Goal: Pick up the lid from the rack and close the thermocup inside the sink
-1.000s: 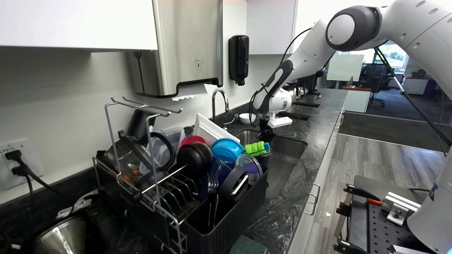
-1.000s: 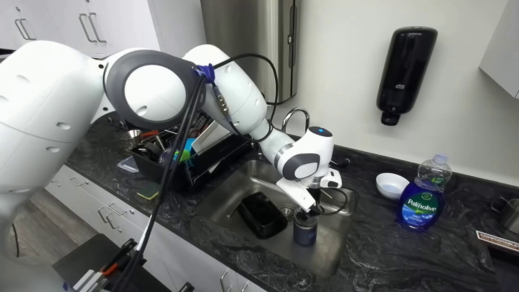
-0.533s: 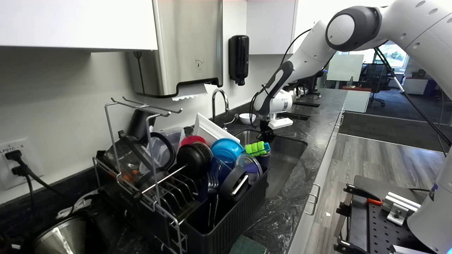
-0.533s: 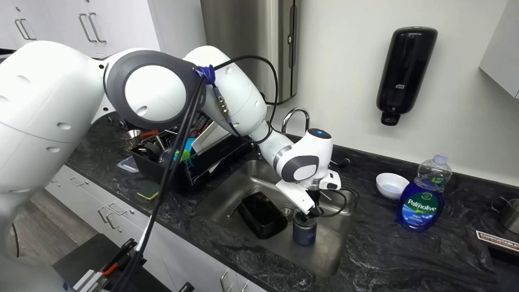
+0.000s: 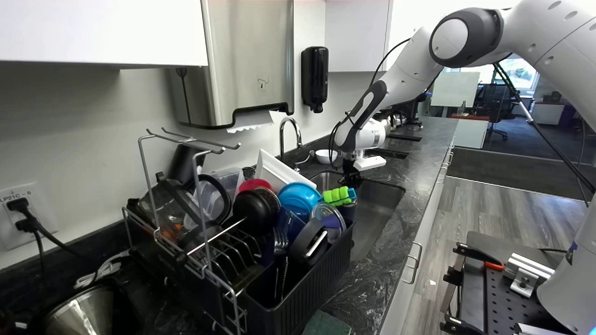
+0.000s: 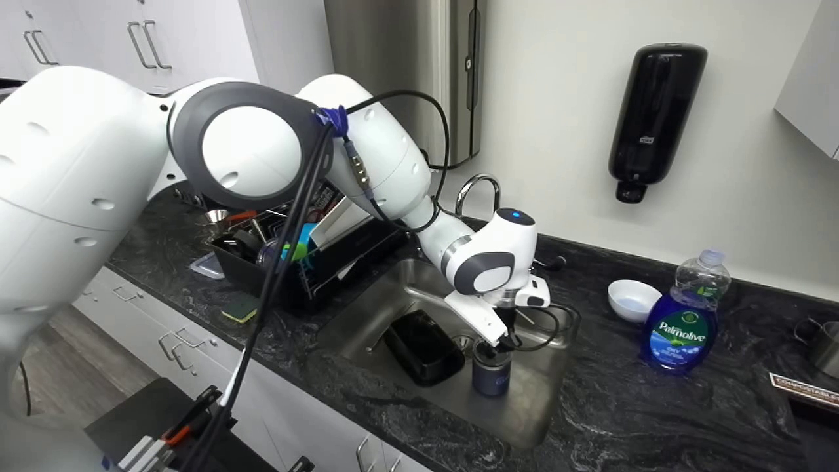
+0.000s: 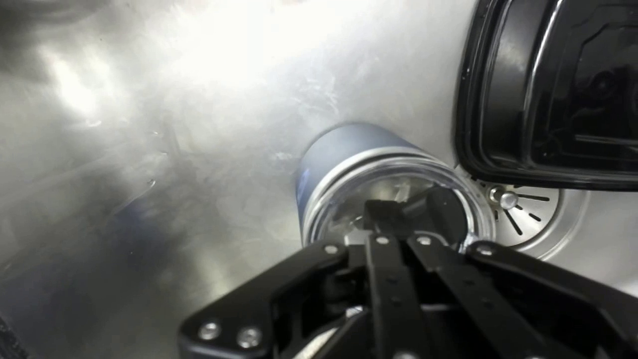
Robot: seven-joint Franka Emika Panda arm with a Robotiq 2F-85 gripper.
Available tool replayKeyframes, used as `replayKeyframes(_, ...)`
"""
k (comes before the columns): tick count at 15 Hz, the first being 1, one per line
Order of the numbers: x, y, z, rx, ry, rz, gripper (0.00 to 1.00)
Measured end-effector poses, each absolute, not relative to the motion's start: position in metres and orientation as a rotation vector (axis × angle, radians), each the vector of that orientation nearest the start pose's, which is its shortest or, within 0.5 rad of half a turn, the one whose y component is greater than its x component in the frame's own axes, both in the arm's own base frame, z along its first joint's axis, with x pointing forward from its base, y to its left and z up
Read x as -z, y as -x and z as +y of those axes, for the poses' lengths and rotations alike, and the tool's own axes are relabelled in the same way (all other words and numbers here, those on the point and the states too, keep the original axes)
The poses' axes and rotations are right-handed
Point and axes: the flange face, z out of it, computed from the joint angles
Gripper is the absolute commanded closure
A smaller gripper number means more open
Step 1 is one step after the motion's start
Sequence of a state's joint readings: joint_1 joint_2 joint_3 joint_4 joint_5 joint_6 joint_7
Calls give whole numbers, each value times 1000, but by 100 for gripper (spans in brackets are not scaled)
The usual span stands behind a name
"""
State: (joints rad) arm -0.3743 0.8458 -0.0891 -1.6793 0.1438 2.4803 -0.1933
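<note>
Grey-blue cylindrical thermocup (image 6: 491, 381): had slid slightly toward 9 o'clock in an exterior view since a second earlier, the white rounded wrist (image 6: 501, 242) drifting with it; it stood upright.
Clear round plastic lid (image 7: 386, 187): lay over the thermocup's mouth in the wrist view; whether it was fully home could not be told, so pressing it down looked like the step in hand.
Black metal fingers (image 7: 384, 262): reached over the lid from 6 o'clock in the wrist view and stood close together; whether they pinched part of the lid or merely bore on it could not be told. If pinching, raising them would likely lift the lid off.
Brushed steel sink (image 7: 209, 129): carried the thermocup on its smooth floor, which probably gave little grip; an off-centre push could make the cup skate or tip.
Glossy black rectangular tray (image 7: 563, 99): sat apart from the thermocup at 2 o'clock in the wrist view; a skid that way might end against it and jar the lid askew.
Round slotted drain (image 7: 533, 212): lay just beside, at 3 o'clock; its dip could lean the cup.
</note>
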Motion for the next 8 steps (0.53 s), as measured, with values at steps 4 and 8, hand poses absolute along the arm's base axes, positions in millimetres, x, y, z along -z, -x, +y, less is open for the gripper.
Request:
replayKeyframes(4,-104,-597,-289,-50,3056,544,100)
replayKeyframes(8,-102,-597,-289,-53,3050,542,100)
